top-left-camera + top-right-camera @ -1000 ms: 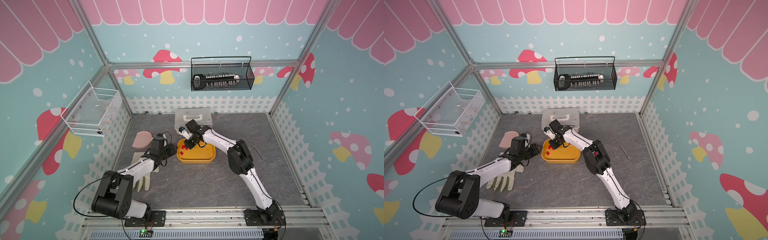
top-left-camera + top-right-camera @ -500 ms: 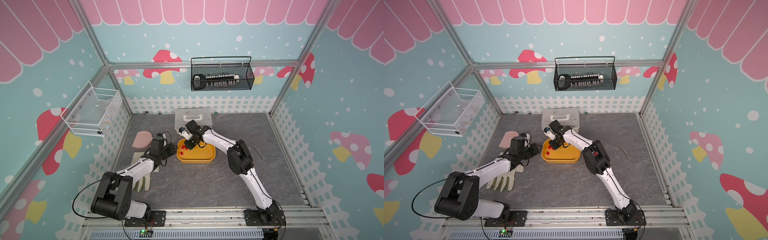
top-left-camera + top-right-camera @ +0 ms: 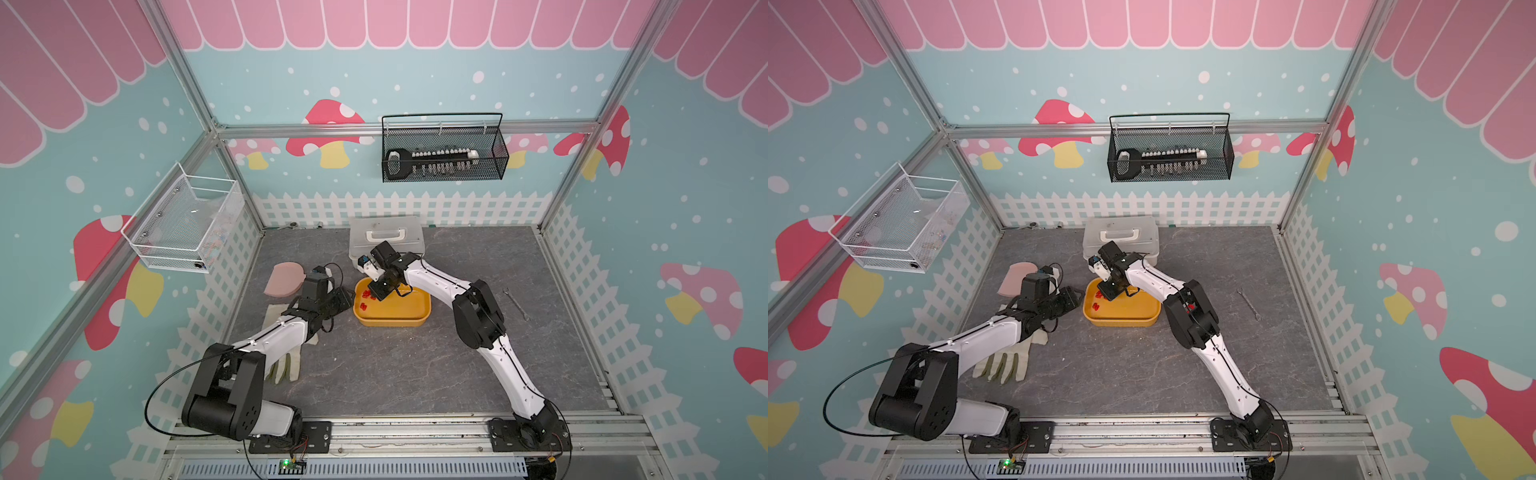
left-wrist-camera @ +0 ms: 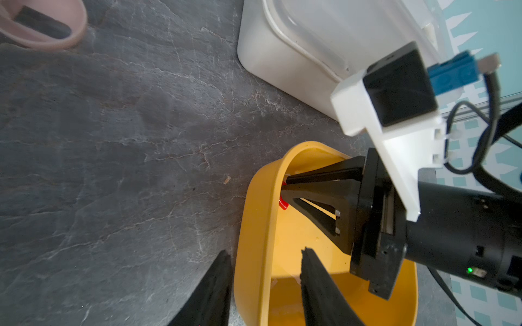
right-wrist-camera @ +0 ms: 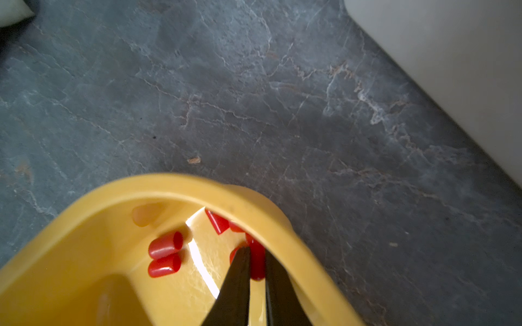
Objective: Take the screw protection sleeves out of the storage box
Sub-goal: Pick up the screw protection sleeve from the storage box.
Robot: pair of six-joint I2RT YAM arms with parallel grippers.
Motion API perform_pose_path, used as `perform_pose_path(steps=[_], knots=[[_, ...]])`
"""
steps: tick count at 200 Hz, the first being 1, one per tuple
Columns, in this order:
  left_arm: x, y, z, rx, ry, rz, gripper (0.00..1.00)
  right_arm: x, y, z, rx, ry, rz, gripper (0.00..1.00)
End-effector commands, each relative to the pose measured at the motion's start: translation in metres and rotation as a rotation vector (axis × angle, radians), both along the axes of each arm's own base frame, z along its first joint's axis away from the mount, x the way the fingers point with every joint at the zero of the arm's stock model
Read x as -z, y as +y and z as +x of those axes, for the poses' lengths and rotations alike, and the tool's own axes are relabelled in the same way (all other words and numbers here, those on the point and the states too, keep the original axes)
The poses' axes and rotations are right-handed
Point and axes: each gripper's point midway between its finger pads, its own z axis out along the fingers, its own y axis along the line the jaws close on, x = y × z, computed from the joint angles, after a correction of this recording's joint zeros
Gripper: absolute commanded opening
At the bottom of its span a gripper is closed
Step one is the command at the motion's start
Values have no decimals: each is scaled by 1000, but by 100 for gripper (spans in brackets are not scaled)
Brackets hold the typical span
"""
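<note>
The yellow storage box sits mid-table, with several red screw protection sleeves gathered at its left end. My right gripper reaches down into the far left corner and is shut on one sleeve beside the rim. Two more sleeves lie loose close by. My left gripper straddles the box's left wall, one finger outside and one inside, partly open.
A white lidded case stands just behind the box. A pink pad and a pale glove lie under the left arm. A small wrench lies to the right. Wire baskets hang on the back wall and left wall.
My right gripper's fingers have closed on a red sleeve in the box corner. Both arms have stayed almost where they were.
</note>
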Motion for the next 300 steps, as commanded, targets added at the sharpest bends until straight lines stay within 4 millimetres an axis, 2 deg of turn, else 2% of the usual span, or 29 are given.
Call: perform_pose_path(steps=[1, 106, 180, 209, 239, 255, 300], knots=[[-1, 0, -2, 4, -5, 12, 43, 3, 0, -2, 2, 6, -9, 13], [-15, 5, -13, -1, -23, 24, 43, -39, -5, -5, 11, -48, 22, 11], [-31, 11, -27, -16, -46, 28, 43, -68, -20, -17, 16, -80, 25, 11], [-35, 13, -35, -22, -51, 25, 43, -78, -31, -24, 22, -93, 18, 11], [-32, 16, -45, -34, -45, 25, 43, -79, -45, -33, 40, -76, 36, 11], [-32, 16, -50, -37, -44, 19, 43, -75, -57, -38, 61, -50, 52, 11], [-31, 18, -61, -49, -48, 23, 43, -87, -103, -42, 155, -20, 131, 11]])
